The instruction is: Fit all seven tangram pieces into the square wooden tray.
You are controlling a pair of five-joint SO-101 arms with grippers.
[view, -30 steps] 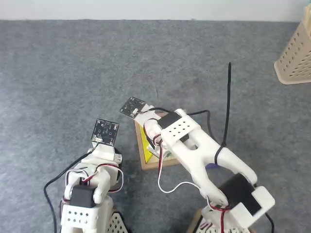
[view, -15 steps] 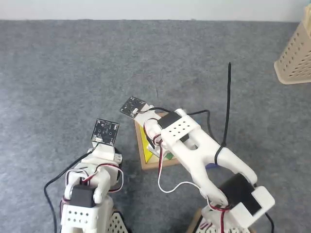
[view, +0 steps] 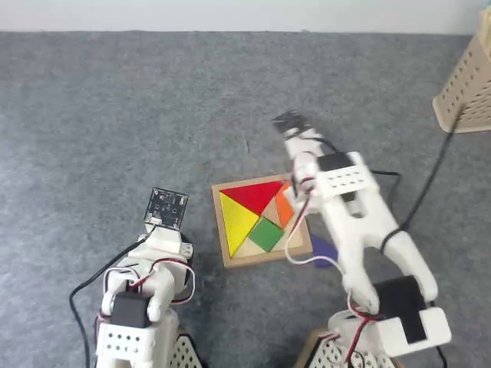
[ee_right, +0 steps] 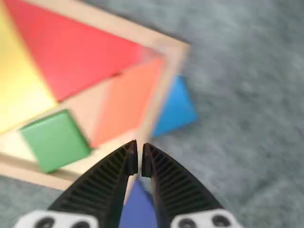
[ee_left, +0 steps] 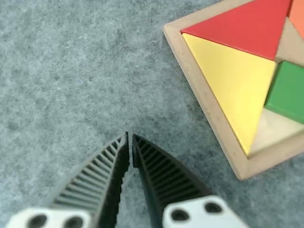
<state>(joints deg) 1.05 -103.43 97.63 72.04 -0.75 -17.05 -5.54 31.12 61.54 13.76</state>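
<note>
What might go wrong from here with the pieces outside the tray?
The blue piece lies right beside the tray rim, so the right gripper, currently shut, may shove the tray while grasping it. The darker blue piece lies under that arm, easy to bump. The orange piece inside that rim might get dislodged.
</note>
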